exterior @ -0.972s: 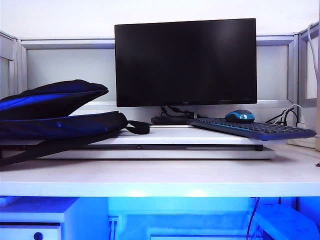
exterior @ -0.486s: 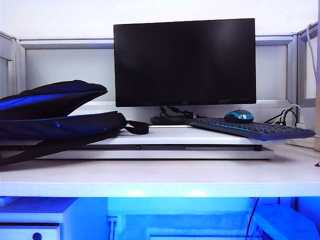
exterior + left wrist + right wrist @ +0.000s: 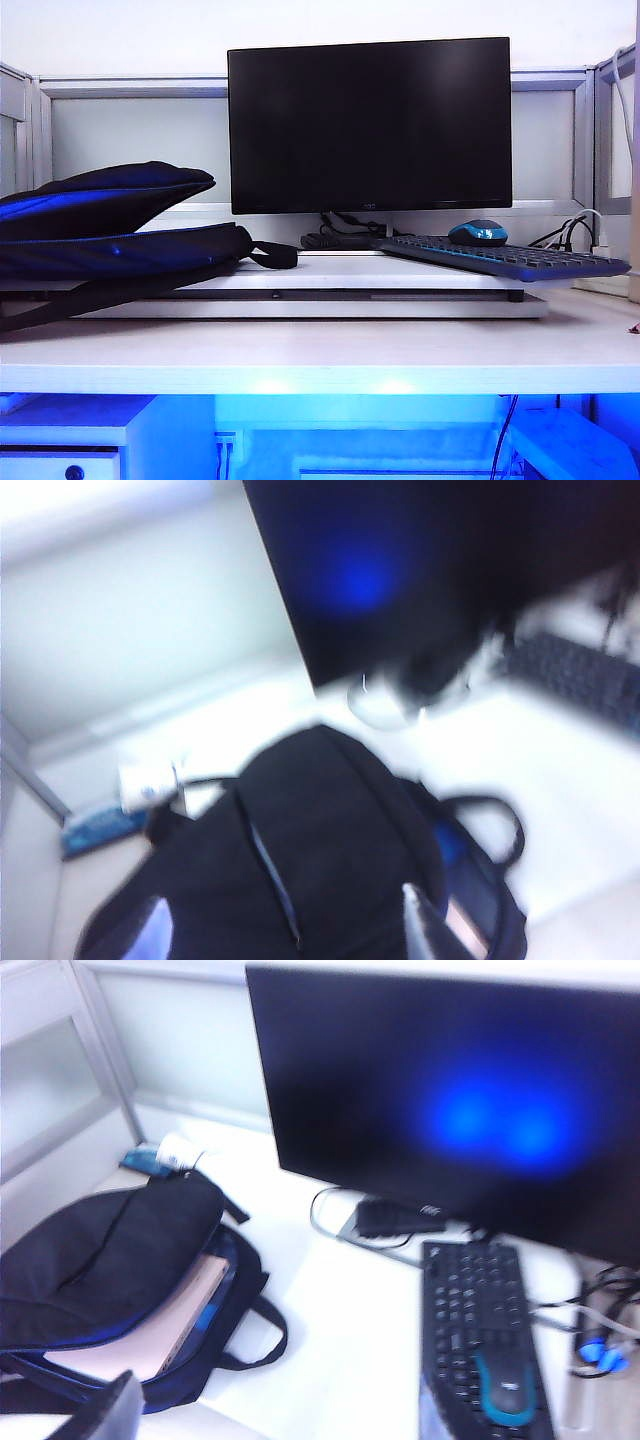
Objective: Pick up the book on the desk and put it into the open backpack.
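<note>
Here book [image 3: 190, 1315] sits in backpack [image 3: 100, 1260] beneath left pincer [image 3: 425, 925] and right pincer [image 3: 105, 1410].

The white desk [image 3: 330, 355] carries a flat riser slab [image 3: 400, 303] with backpack [image 3: 110, 235], keyboard [image 3: 500, 258] and monitor [image 3: 370, 125] above

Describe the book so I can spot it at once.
Left of the monitor lies the black backpack, mouth open. The book sits inside that mouth: a flat pale pink slab, the only light thing against the dark fabric and blue lining.
</note>
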Controlling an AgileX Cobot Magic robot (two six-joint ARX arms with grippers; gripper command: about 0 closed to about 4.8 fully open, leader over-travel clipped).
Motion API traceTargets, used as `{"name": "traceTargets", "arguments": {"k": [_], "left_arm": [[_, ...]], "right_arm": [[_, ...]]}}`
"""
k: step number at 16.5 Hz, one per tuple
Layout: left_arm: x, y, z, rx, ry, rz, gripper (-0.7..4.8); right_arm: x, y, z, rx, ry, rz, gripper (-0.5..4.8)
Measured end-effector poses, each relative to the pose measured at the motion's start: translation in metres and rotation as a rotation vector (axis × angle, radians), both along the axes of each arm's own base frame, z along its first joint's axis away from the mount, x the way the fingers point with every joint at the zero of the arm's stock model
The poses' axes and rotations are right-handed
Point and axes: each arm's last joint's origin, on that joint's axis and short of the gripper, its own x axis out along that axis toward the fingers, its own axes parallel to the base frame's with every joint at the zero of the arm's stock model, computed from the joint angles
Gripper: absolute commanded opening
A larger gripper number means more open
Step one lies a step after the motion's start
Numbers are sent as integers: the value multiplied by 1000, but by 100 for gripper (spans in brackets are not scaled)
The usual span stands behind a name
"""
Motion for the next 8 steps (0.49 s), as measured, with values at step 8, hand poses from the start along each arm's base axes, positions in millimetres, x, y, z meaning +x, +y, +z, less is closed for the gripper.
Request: {"name": "traceTargets", "arguments": {"k": [8], "left_arm": [[-127,-7,23,-40,-215,8,271]], "right_arm": [[-87,-30,-21,-16,-12,-88,310]]}}
